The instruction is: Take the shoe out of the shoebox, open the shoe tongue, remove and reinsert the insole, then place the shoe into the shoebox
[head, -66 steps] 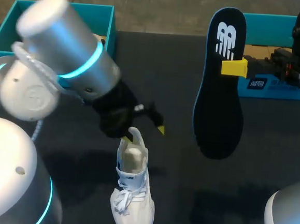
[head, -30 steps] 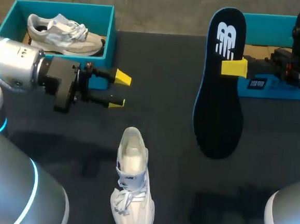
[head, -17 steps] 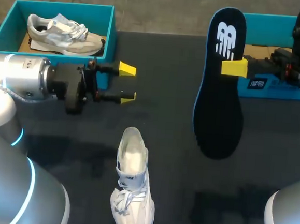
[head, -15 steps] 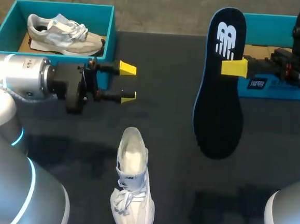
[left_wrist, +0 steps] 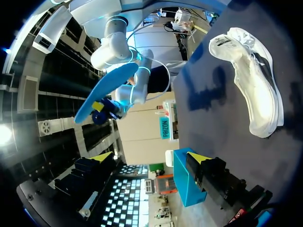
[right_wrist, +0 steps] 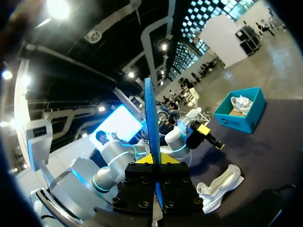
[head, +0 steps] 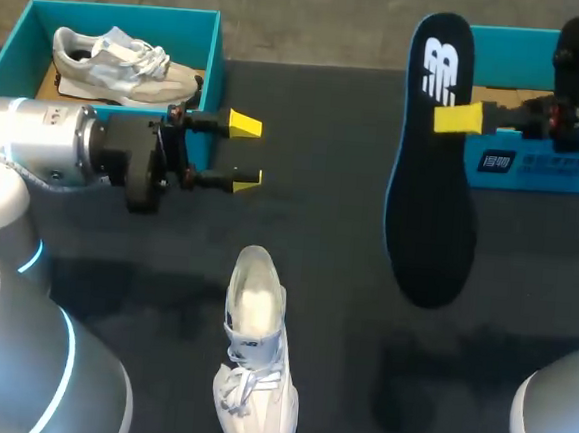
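The insole (head: 430, 218), aloft at two o'clock, is clamped in the right tool (head: 456, 119); the white shoe (head: 253, 364) stands at six. The left tool (head: 244, 153), spread and empty at ten, should brace the heel for toe-first insertion.

With the middle of the table (head: 339, 230) as the dial's centre, the shoe (head: 253, 359) lies on it at 6 o'clock, toe toward the near edge. The shoebox (head: 213, 70) sits at 10 o'clock by the far edge, with a second shoe (head: 126, 63) inside. The left gripper (head: 244, 151) hangs at 12 o'clock from the shoe, apart from it and just beside the shoebox's near right corner, while at 2 o'clock the insole (head: 431, 208) hangs above the table, clamped near its far end in the right gripper (head: 456, 119), with another box (head: 533, 176) at its 3 o'clock.
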`<state>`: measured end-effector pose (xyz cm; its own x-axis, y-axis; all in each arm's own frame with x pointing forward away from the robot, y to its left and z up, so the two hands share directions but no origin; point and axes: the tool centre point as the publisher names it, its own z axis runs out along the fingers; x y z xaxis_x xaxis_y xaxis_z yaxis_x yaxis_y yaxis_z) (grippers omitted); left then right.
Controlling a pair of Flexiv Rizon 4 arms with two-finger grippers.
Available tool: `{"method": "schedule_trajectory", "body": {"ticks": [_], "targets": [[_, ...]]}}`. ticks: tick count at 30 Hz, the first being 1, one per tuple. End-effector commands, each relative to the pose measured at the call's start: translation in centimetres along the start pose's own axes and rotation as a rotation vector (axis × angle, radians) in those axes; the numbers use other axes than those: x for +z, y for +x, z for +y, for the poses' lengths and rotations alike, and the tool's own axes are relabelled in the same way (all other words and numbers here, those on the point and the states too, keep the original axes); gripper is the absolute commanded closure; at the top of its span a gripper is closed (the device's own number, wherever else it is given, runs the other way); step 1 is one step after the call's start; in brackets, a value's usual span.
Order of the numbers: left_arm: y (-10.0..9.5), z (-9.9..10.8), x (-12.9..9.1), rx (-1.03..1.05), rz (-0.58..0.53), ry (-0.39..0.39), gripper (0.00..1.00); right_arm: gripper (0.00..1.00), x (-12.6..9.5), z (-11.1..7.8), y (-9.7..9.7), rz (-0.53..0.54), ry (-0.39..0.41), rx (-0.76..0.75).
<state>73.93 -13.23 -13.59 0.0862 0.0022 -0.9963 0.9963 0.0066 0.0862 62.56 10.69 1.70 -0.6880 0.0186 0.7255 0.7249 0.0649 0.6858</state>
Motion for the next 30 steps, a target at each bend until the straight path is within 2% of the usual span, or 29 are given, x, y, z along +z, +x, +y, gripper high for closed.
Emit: {"method": "schedule_trajectory", "body": {"ticks": [1, 4, 22, 25, 30], "targets": [[0.0, 0.0, 0.1, 0.001, 0.0, -0.001, 0.0, 1.0, 1.5, 4.1, -5.3, 0.111, 0.065, 0.043], [0.0, 0.0, 0.1, 0.001, 0.0, -0.001, 0.0, 1.0, 1.7, 4.8, -6.4, 0.13, 0.061, 0.092], [0.0, 0.0, 0.1, 0.001, 0.0, -0.001, 0.0, 1.0, 1.7, 4.8, -6.4, 0.13, 0.061, 0.092], [0.0, 0.0, 0.1, 0.001, 0.0, -0.001, 0.0, 1.0, 1.4, 5.5, -7.5, 0.126, 0.049, 0.156], [0.0, 0.0, 0.1, 0.001, 0.0, -0.001, 0.0, 1.0, 1.9, 5.5, -9.1, 0.118, 0.054, 0.264]]}}
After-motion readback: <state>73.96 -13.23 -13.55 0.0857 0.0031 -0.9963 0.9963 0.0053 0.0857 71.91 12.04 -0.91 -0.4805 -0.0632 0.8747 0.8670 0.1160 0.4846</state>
